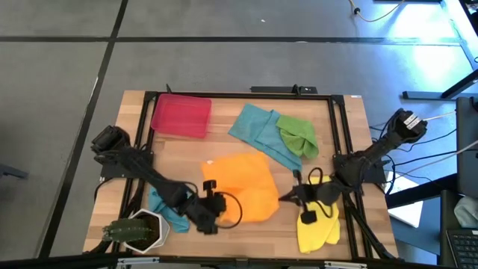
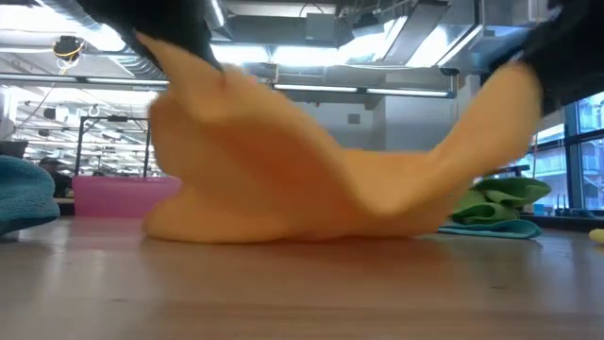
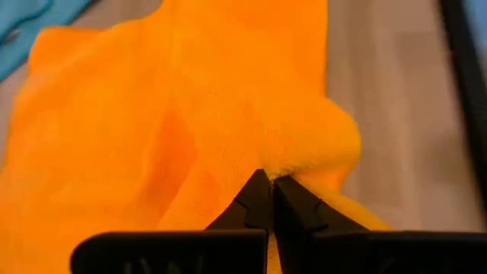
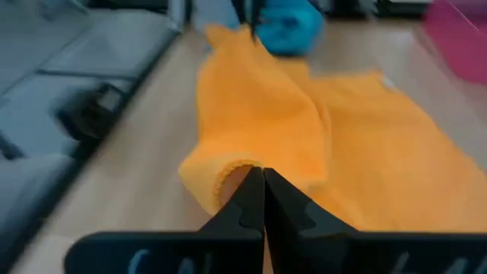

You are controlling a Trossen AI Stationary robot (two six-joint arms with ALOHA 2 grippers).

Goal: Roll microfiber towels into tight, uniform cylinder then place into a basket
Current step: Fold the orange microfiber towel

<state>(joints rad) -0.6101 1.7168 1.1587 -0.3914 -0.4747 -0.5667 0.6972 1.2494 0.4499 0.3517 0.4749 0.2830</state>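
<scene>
The large orange towel [image 1: 240, 187] lies mid-table, its far part flat on the wood and its near edge raised at both ends [image 2: 311, 179]. My left gripper [image 1: 214, 203] is shut on the near left corner. My right gripper [image 1: 290, 197] is shut on the near right corner. The red basket [image 1: 181, 115] stands at the far left, holding nothing that I can see. A teal towel [image 1: 258, 130] and a green towel [image 1: 297, 135] lie at the far right. A yellow towel [image 1: 317, 229] lies at the near right, and a second teal towel [image 1: 163, 208] lies bunched at the near left. My left gripper pinches the orange towel's near left corner [image 3: 293, 161] between its two fingertips [image 3: 255, 190], slanting down from the table's left. That corner is lifted off the table [image 2: 184, 66]; the cloth sags slack from it. My right gripper pinches the orange towel's near right corner at its hemmed edge [image 4: 232, 171] between its two fingertips [image 4: 275, 190], coming from the table's right, slightly downward. The corner is held up [image 2: 514, 85], and a loose ridge of cloth runs from it toward the other gripper.
A white pot with a plant [image 1: 139, 231] stands at the near left corner, close to my left arm. A black frame [image 1: 146, 96] runs around the wooden table. Bare wood shows between the basket and the orange towel.
</scene>
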